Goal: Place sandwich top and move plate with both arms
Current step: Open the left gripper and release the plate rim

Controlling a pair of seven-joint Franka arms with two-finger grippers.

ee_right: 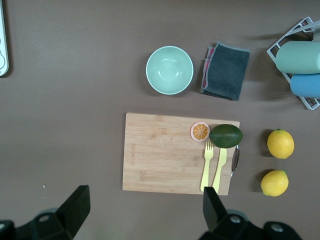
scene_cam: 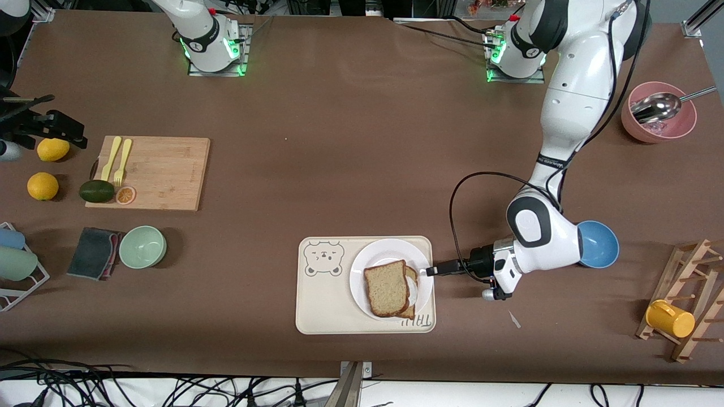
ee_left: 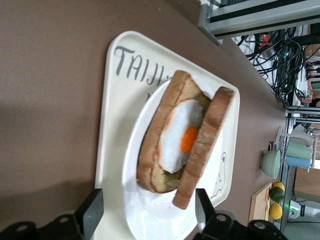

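A brown bench (scene_cam: 362, 141) fills nearly the whole front view under even, soft light. Along its edge at 6 o'clock runs a pale floor strip strewn with black cables (scene_cam: 113, 387), and a metal bracket (scene_cam: 353, 381) is fixed there. At 12 o'clock are dark equipment and more cables. Aluminium frame rails (scene_cam: 698, 20) show at 1 o'clock.

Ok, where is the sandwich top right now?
The sandwich top leans on the egg toast on the plate, which sits on the bear tray.
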